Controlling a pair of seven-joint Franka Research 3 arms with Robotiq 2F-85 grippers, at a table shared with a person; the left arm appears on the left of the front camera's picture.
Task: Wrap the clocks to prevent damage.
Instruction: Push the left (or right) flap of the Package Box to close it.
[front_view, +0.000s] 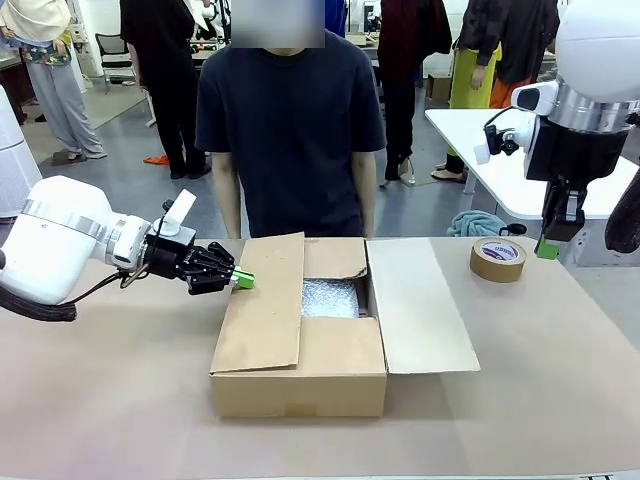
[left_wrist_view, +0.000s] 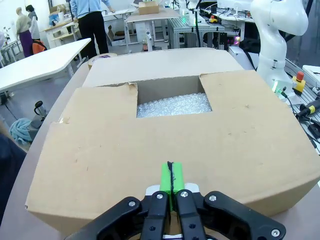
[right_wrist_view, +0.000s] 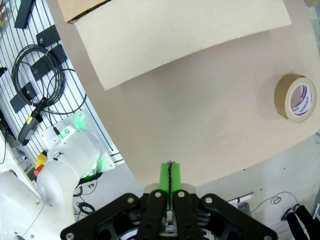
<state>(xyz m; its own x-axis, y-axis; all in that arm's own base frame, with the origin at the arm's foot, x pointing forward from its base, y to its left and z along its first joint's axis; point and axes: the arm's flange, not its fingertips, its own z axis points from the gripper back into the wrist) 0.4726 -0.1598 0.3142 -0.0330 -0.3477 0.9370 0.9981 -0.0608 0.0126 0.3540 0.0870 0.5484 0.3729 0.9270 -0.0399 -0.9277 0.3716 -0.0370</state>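
A cardboard box (front_view: 300, 350) sits mid-table with its flaps partly folded over; bubble wrap (front_view: 330, 297) shows through the gap in the top, and again as bubble wrap (left_wrist_view: 174, 104) in the left wrist view. No clock is visible; whatever is in the box is hidden under the wrap. My left gripper (front_view: 243, 279) is shut with nothing in it, its green pads touching the left flap (left_wrist_view: 120, 145) near its edge. My right gripper (front_view: 546, 247) hangs shut and empty above the table's right side, near the tape roll. The right flap (right_wrist_view: 175, 35) lies flat open.
A roll of brown tape (front_view: 498, 259) lies on the table at the far right, also seen as the tape roll (right_wrist_view: 295, 97) in the right wrist view. A person in a dark shirt (front_view: 290, 120) stands behind the box. A teal cloth (front_view: 478, 223) lies beyond the table's far edge.
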